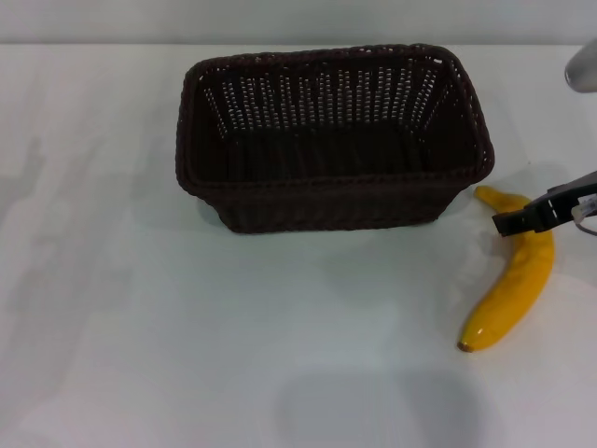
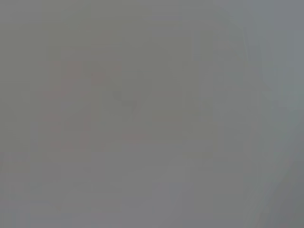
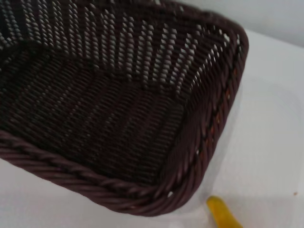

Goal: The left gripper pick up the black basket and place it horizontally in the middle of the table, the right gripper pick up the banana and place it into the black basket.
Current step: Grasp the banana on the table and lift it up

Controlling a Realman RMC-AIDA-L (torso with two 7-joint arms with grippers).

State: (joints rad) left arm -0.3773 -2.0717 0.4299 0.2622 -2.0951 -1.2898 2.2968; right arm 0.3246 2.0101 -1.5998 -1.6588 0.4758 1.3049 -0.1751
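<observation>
The black basket (image 1: 333, 135) stands upright and empty, lengthwise across the middle of the white table (image 1: 140, 308). The banana (image 1: 516, 280) lies on the table to the right of the basket, its dark tip towards me. My right gripper (image 1: 510, 222) comes in from the right edge and is over the banana's far end, close to the basket's right front corner. The right wrist view shows the basket's rim (image 3: 223, 109) and empty inside, with one end of the banana (image 3: 222, 213) just outside that corner. My left gripper is out of view; the left wrist view shows only plain grey.
A silver-grey part of the right arm (image 1: 583, 70) shows at the far right edge. The table's far edge meets a pale wall behind the basket.
</observation>
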